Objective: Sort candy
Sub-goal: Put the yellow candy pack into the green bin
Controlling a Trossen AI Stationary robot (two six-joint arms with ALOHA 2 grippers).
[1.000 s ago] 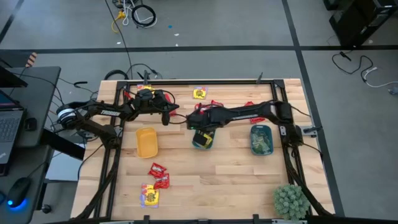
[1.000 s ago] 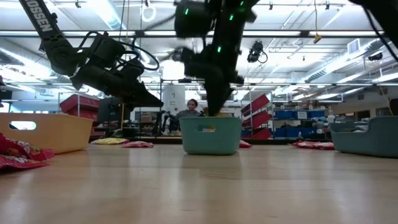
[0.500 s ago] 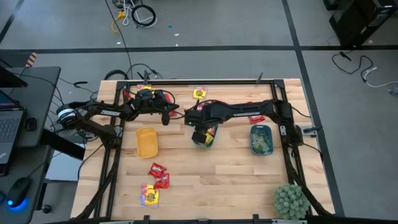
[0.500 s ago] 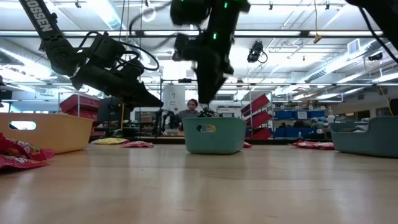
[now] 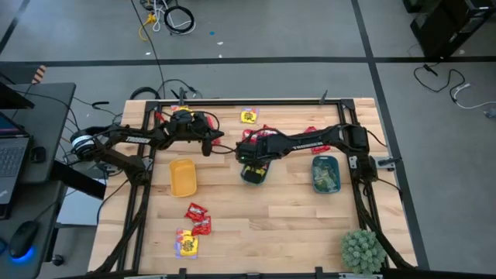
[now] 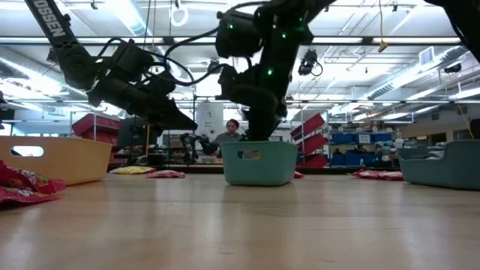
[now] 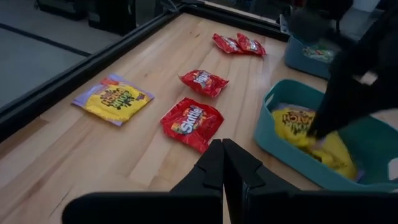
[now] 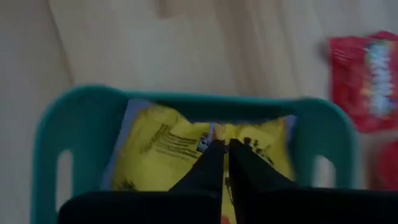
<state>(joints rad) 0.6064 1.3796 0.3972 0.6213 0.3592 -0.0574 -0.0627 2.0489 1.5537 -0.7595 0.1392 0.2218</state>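
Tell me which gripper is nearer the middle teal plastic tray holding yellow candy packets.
Right. The right gripper hangs shut just above the middle teal plastic tray and its yellow candy packets. The left gripper hovers shut off to the tray's side.

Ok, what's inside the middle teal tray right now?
Yellow candy packets lie in the teal tray. The right tool, shut, hangs over them and covers part; an exact count can't be seen.

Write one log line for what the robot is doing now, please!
step: sorting candy | right gripper: shut, above yellow wrapped packets in middle teal plastic tray | left gripper: shut, waiting over table's far side
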